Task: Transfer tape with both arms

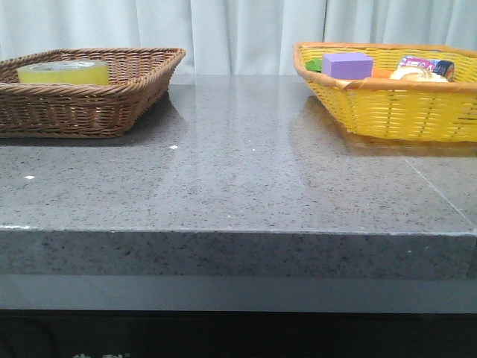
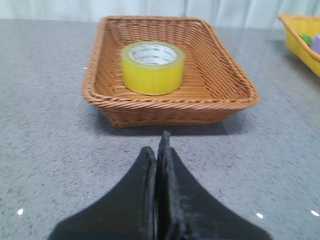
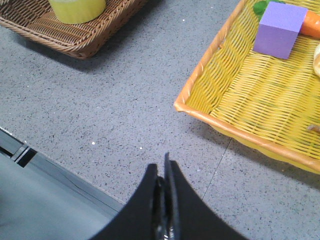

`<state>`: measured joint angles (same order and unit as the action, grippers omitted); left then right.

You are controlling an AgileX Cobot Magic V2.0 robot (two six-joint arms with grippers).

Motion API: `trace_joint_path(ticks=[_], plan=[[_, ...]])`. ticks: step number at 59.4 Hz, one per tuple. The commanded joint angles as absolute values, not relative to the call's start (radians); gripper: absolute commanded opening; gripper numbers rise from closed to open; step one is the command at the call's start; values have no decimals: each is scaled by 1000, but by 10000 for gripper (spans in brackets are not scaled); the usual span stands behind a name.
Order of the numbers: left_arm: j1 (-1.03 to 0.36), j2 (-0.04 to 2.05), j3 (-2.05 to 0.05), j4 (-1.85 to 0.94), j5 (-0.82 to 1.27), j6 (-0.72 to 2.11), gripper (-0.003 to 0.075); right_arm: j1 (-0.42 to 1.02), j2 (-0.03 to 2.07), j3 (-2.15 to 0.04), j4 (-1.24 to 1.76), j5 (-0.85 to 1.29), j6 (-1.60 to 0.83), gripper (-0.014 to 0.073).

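The yellow tape [image 1: 63, 72] lies flat in the brown wicker basket [image 1: 112, 104] at the table's back left. It also shows in the left wrist view [image 2: 152, 67] and partly in the right wrist view [image 3: 77, 9]. My left gripper [image 2: 157, 150] is shut and empty, over the table short of that basket. My right gripper [image 3: 162, 167] is shut and empty, over the table near its front edge, short of the yellow basket [image 3: 225, 80]. Neither arm shows in the front view.
The yellow basket [image 1: 387, 112] at the back right holds a purple block [image 1: 347, 65], an orange piece and other small items. The block also shows in the right wrist view [image 3: 279, 29]. Grey speckled table [image 1: 238, 171] lies between the baskets.
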<state>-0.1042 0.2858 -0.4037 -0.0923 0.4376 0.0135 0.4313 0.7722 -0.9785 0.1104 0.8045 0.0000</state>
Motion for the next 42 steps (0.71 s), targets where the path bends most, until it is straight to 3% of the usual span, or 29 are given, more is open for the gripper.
trace_joint_path(ticks=[1, 20, 42], plan=[[-61, 211, -353, -105, 309, -23, -20, 426, 767, -1004, 108, 734, -7, -68], [10, -24, -74, -105, 176, -88, -20, 426, 767, -1004, 110, 734, -7, -68], [-66, -27, 49, -23, 0, -99, -20, 426, 767, -1004, 110, 741, -7, -68]])
